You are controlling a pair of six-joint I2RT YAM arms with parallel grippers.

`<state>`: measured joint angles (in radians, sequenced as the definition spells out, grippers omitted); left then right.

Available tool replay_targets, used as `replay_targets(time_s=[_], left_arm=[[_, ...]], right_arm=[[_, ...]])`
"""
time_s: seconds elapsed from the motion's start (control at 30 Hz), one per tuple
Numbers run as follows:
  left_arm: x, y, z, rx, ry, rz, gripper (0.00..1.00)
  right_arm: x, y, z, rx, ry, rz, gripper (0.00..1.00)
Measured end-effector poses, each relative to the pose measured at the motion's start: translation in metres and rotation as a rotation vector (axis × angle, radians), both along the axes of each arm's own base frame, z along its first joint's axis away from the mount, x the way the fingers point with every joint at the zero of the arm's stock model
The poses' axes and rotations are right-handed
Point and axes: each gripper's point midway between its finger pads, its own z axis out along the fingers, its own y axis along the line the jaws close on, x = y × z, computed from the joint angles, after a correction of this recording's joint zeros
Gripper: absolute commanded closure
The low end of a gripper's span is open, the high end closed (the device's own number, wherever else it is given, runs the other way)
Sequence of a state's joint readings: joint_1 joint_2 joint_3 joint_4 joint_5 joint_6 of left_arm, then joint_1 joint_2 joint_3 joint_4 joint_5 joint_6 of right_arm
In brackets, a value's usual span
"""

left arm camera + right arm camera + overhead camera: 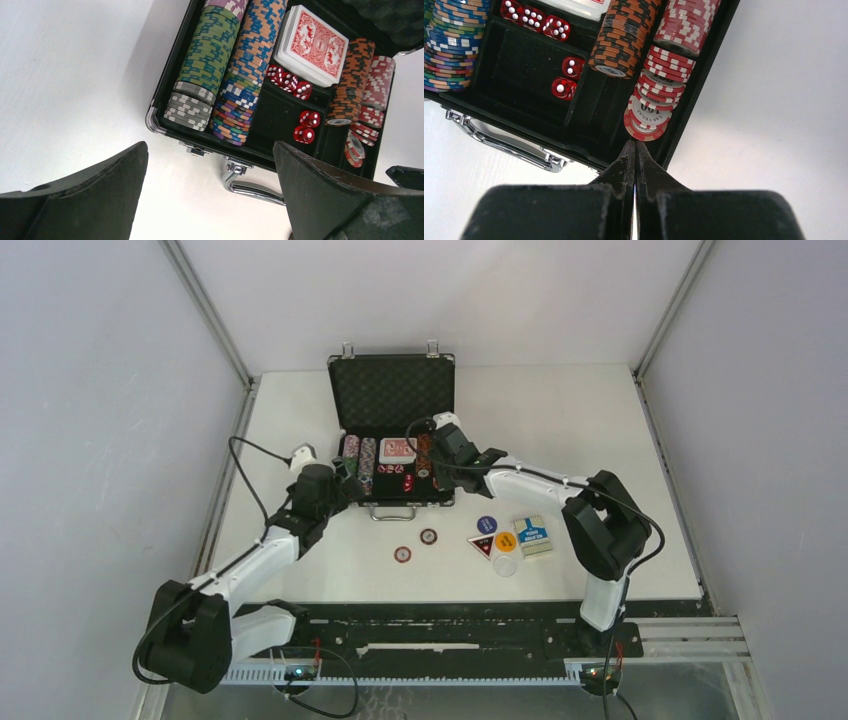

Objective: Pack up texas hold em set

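Observation:
The black silver-edged case [392,465] lies open with its lid [390,390] upright. It holds rows of striped chips [212,65], a red card deck [312,45] and red dice [290,82]. My left gripper [345,488] is open and empty over the table, just in front of the case's front left corner and its metal handle [250,186]. My right gripper [635,144] is shut with nothing between its fingers. Its tips are over the case's front right rim, right at the leaning red chips [647,117]. Two loose chips [402,554] [428,536] lie in front of the case.
To the right of the loose chips lie a blue dealer button [487,524], a red one [481,544], an orange one [505,540], a pale one [505,564] and the blue card deck [532,536]. Grey walls enclose the white table [300,570] on three sides.

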<state>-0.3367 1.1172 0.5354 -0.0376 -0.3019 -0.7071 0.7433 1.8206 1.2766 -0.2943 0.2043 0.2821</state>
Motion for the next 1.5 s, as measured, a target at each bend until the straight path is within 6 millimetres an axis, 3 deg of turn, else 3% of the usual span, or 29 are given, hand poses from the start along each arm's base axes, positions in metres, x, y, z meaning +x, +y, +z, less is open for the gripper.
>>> replay_targets(time_s=[0.4, 0.9, 1.23, 1.5], left_arm=[[0.001, -0.002, -0.011, -0.002, 0.033, -0.011, 0.01], [0.002, 0.000, -0.011, -0.003, 0.031, -0.006, 0.01], [0.002, -0.001, -0.011, -0.006, 0.031, -0.009, 0.01], [0.002, -0.001, -0.010, -0.007, 0.030, -0.009, 0.01]], right_arm=[[-0.003, 0.003, -0.025, -0.034, 0.046, 0.011, 1.00], [-0.012, 0.014, -0.028, -0.037, 0.046, 0.040, 1.00], [-0.015, 0.008, -0.048, -0.068, 0.078, 0.032, 1.00], [-0.012, 0.006, -0.050, -0.068, 0.078, 0.016, 1.00]])
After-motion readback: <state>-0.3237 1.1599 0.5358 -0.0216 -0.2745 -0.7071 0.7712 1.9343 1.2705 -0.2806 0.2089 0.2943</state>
